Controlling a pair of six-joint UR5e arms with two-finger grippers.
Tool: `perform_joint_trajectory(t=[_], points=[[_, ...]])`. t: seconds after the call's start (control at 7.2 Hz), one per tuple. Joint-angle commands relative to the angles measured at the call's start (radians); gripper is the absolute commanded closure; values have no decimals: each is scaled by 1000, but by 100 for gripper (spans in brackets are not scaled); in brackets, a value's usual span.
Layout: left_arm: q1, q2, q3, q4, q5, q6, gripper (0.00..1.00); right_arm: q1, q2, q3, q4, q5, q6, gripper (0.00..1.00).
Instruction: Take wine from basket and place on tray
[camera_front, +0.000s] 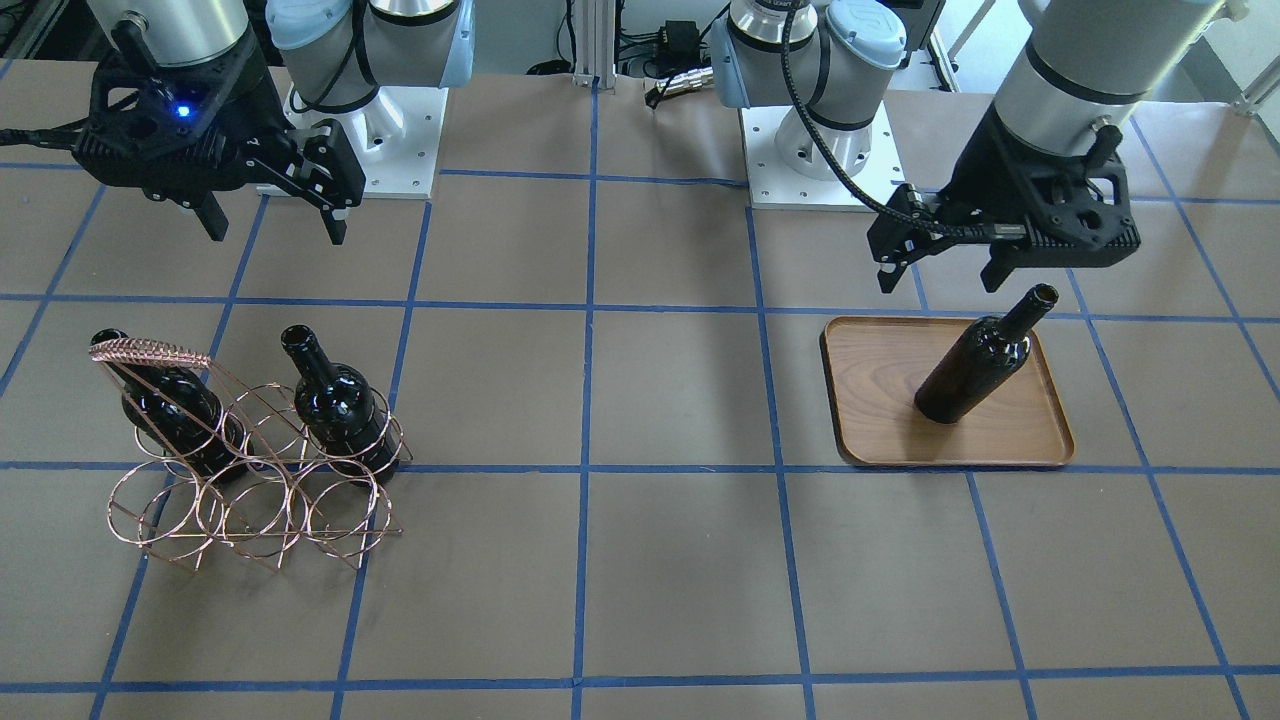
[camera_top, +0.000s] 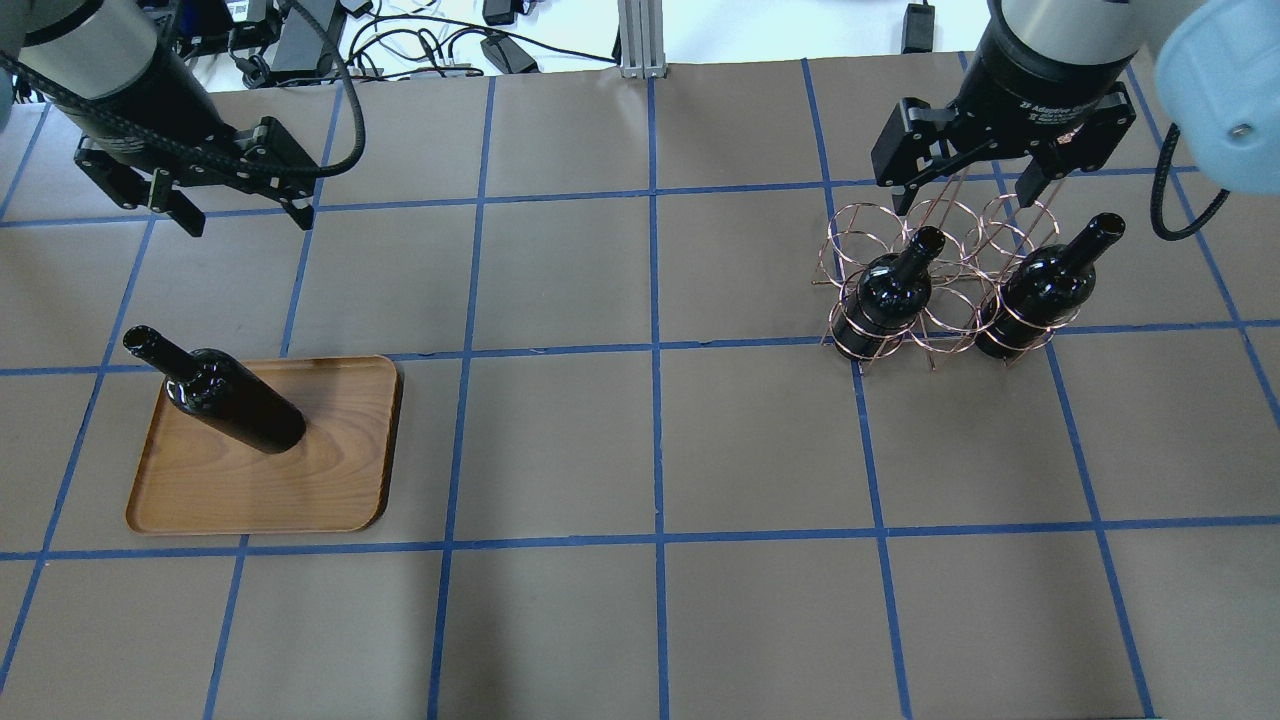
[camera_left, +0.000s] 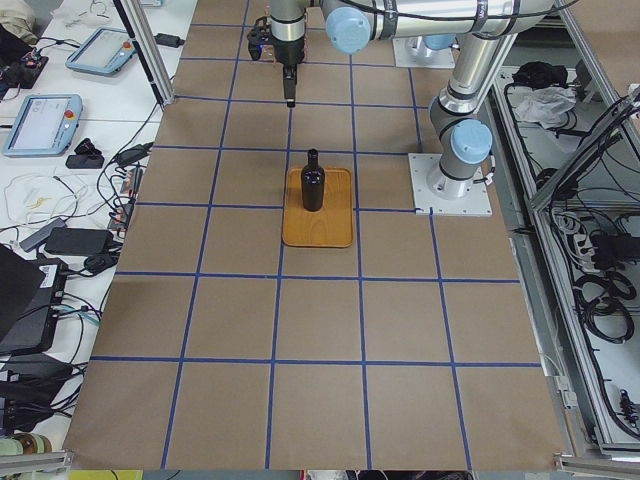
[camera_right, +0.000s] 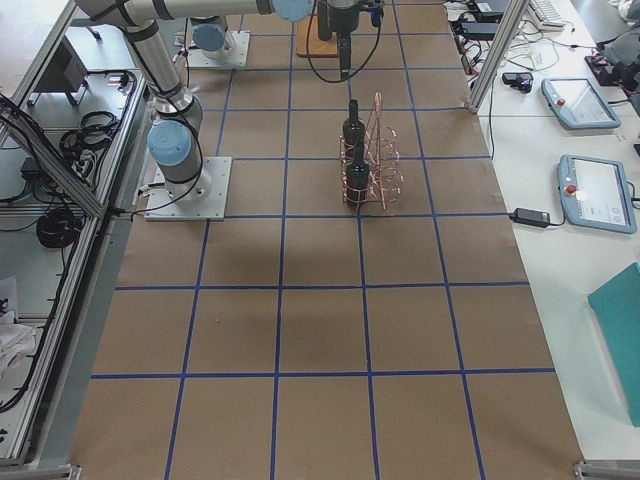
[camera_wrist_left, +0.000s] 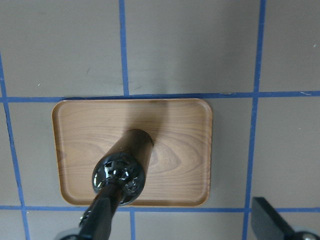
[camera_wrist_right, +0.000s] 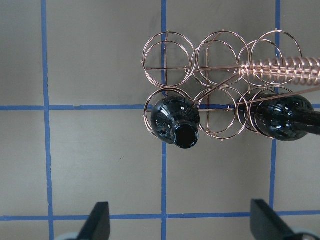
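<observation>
Brown paper gridded with blue tape covers the table (camera_top: 640, 440). One wine bottle (camera_top: 235, 405) already stands on the tray (camera_top: 340, 480), lower left in the overhead view. Two more bottles (camera_top: 885, 295) wait in the basket (camera_top: 940, 285), upper right. The left gripper (camera_top: 247, 222) and right gripper (camera_top: 965, 200) both hang spread wide, empty.

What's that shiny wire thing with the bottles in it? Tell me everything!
It is a basket of thin copper-coloured wire: six round rings in two rows, with a coiled-wire handle on top. It stands upright on the brown table. Two dark bottles stand in the end rings of the row nearer the robot; the other four rings are empty. The open right gripper is apart from it.
</observation>
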Motion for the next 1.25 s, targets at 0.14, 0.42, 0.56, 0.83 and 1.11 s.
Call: perform_joint_trajectory(t=[0.14, 0.42, 0.56, 0.83, 1.11], points=[[-44, 28, -15, 41, -12, -69, 0, 0, 1, -1, -2, 0, -1, 1], [-42, 32, -15, 39, -16, -66, 0, 0, 0, -1, 0, 0, 2, 1], [-39, 36, -18, 35, -12, -60, 0, 0, 1, -1, -2, 2, 2, 1], [-44, 36, -18, 35, -16, -60, 0, 2, 0, -1, -3, 45, 3, 8], [-35, 37, -18, 33, -15, -57, 0, 2, 0, -1, -2, 42, -3, 7]])
